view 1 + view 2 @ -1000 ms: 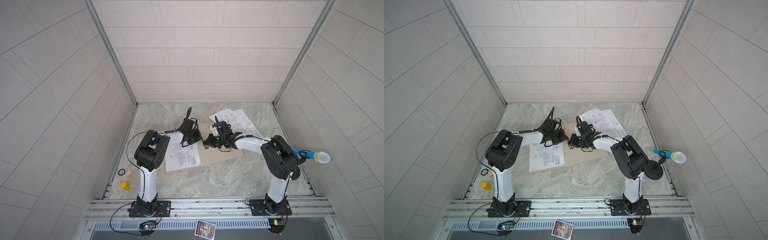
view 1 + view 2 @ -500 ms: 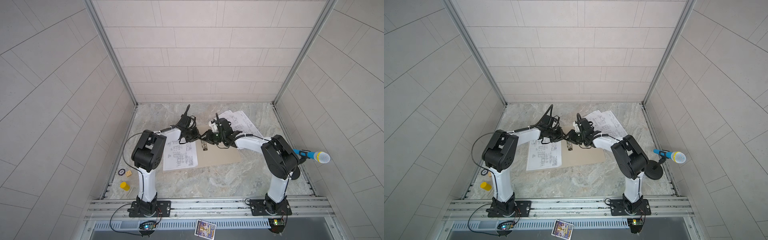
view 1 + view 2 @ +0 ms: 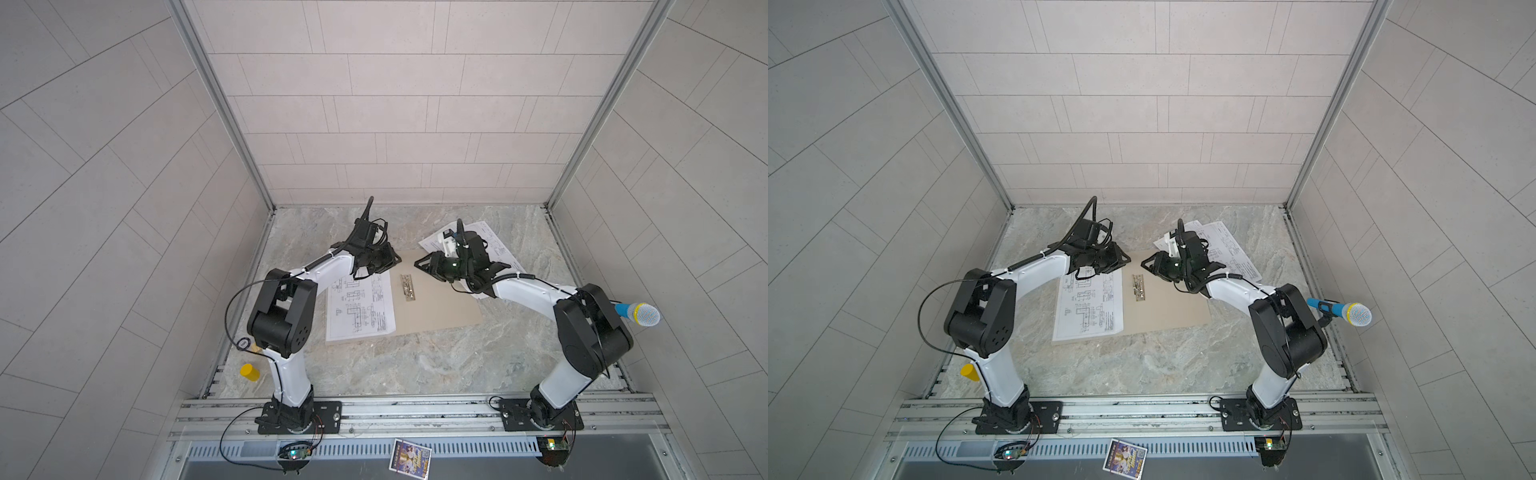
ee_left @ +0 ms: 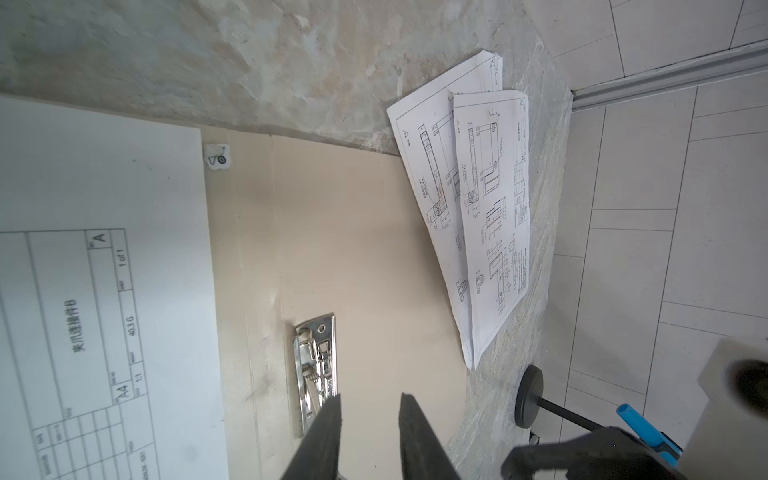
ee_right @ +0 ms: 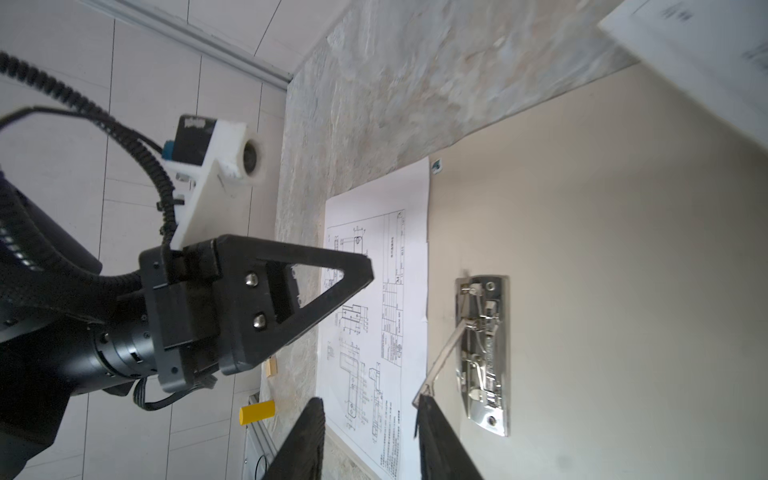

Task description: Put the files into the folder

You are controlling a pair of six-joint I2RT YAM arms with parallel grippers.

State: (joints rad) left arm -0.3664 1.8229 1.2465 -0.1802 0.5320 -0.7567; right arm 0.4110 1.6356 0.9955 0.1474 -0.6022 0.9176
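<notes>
The folder [image 3: 440, 309] is laid open and flat on the grey marbled table [image 3: 415, 365], as is seen in both top views. One printed sheet [image 3: 359, 309] is spread over the folder's left half. The metal clip [image 3: 407, 286] is fixed just to the right of the fold, and in the right wrist view its lever [image 5: 440, 357] is seen raised at a slant. The other files [image 3: 496, 245] are fanned in a loose pile at the folder's far right corner, overlapping its edge and partly hidden by the right arm.

The left gripper [image 3: 395, 259] is held above the far edge of the folder. Its jaws are parted and nothing is grasped between them. The right gripper [image 3: 419, 264] is pointed towards it from close by, likewise released and empty. The lever's tip is seen right beside one fingertip [image 5: 436, 436] of the right gripper, but whether it is touched cannot be told
</notes>
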